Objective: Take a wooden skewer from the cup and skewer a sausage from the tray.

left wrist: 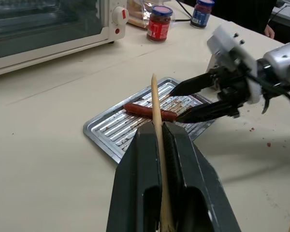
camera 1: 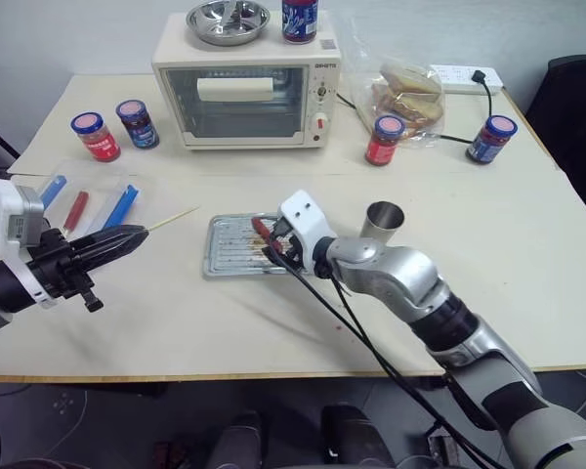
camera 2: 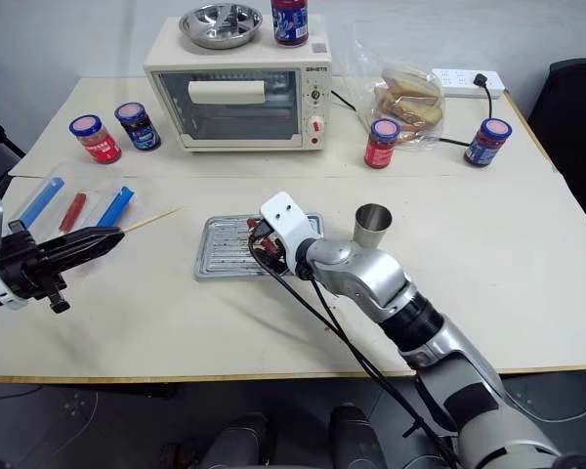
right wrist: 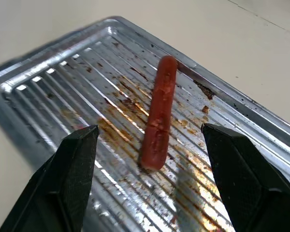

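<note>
My left gripper (camera 1: 127, 239) is shut on the wooden skewer (camera 1: 172, 220), held nearly level to the left of the tray (camera 1: 227, 262), its pointed end aimed towards the tray. In the left wrist view the skewer (left wrist: 156, 111) runs out between the fingers towards the sausage (left wrist: 147, 110). The reddish-brown sausage (right wrist: 159, 113) lies on the ribbed, stained tray (right wrist: 77, 77). My right gripper (right wrist: 150, 129) is open just above the tray, one finger either side of the sausage's near end, not touching it. The steel cup (camera 1: 384, 220) stands right of the tray.
A toaster oven (camera 1: 244, 93) with a steel bowl (camera 1: 228, 20) on top stands at the back. Jars (camera 1: 96, 137) (camera 1: 384, 140) (camera 1: 491, 138) flank it. A clear box with blue side clips, holding a reddish sausage, lies far left. A bread bag (camera 1: 410, 98) sits at the back right.
</note>
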### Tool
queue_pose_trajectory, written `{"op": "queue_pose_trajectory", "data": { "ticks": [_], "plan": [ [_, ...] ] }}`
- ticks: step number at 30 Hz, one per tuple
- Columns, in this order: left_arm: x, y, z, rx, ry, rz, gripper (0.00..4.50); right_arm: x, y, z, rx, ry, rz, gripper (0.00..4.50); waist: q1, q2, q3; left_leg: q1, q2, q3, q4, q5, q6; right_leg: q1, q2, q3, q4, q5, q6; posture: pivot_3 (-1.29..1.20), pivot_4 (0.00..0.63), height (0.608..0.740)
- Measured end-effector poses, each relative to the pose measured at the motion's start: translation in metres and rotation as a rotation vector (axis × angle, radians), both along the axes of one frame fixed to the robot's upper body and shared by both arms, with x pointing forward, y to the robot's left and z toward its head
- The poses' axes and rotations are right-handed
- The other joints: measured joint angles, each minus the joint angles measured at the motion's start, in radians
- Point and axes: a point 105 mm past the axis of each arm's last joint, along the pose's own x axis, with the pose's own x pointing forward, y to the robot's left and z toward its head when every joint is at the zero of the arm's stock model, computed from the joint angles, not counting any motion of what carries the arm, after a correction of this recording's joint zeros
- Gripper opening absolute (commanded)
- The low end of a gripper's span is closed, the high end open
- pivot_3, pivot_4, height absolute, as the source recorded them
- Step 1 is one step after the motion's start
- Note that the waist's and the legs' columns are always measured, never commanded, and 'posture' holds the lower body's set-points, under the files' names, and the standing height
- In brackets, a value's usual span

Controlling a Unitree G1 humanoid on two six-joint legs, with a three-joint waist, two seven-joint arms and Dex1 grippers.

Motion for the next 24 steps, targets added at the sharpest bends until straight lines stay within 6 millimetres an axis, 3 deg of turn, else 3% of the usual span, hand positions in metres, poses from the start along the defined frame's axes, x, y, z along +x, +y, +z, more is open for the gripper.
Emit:
{"op": "queue_pose_trajectory", "data": {
  "ticks": [4,10,17,23,24],
  "plan": [
    [0.001,0.001,0.000,-0.001,-0.003,0.013,0.00,0.006,0.008,-0.013,-0.008,0.005,0.006,3.51,-0.005,0.000,0.000,0.000,0.000,0.000,0.000,0.000,0.000,0.000,0.000,0.000,0.000,0.000,0.000,0.00,0.150,0.740],
    [0.004,-0.001,0.005,0.000,-0.022,0.012,0.00,0.013,0.019,-0.014,0.078,0.036,0.001,3.51,-0.023,0.000,0.000,0.001,0.000,0.000,-0.001,0.000,-0.001,0.000,0.000,-0.001,0.002,0.000,0.000,0.00,0.150,0.740],
    [0.006,-0.005,0.008,0.001,-0.033,-0.002,0.00,0.020,0.021,-0.016,0.098,0.011,-0.022,2.09,-0.028,0.000,0.000,0.001,0.000,0.000,-0.001,0.001,-0.001,0.000,0.000,-0.001,0.002,0.000,0.000,0.00,0.150,0.740],
    [0.009,-0.008,0.008,0.006,-0.027,-0.016,0.00,0.021,0.021,-0.017,0.118,0.006,-0.030,2.09,-0.028,0.000,0.000,0.002,0.000,0.000,-0.001,0.001,-0.001,0.000,0.000,-0.001,0.002,0.000,0.000,0.00,0.150,0.740],
    [0.009,-0.008,0.008,0.007,-0.026,-0.016,0.00,0.021,0.021,-0.017,0.119,0.006,-0.030,1.92,-0.028,0.000,0.000,0.002,0.000,0.000,-0.001,0.001,-0.001,0.000,0.000,-0.001,0.002,0.000,0.000,0.00,0.150,0.740]
  ]
}}
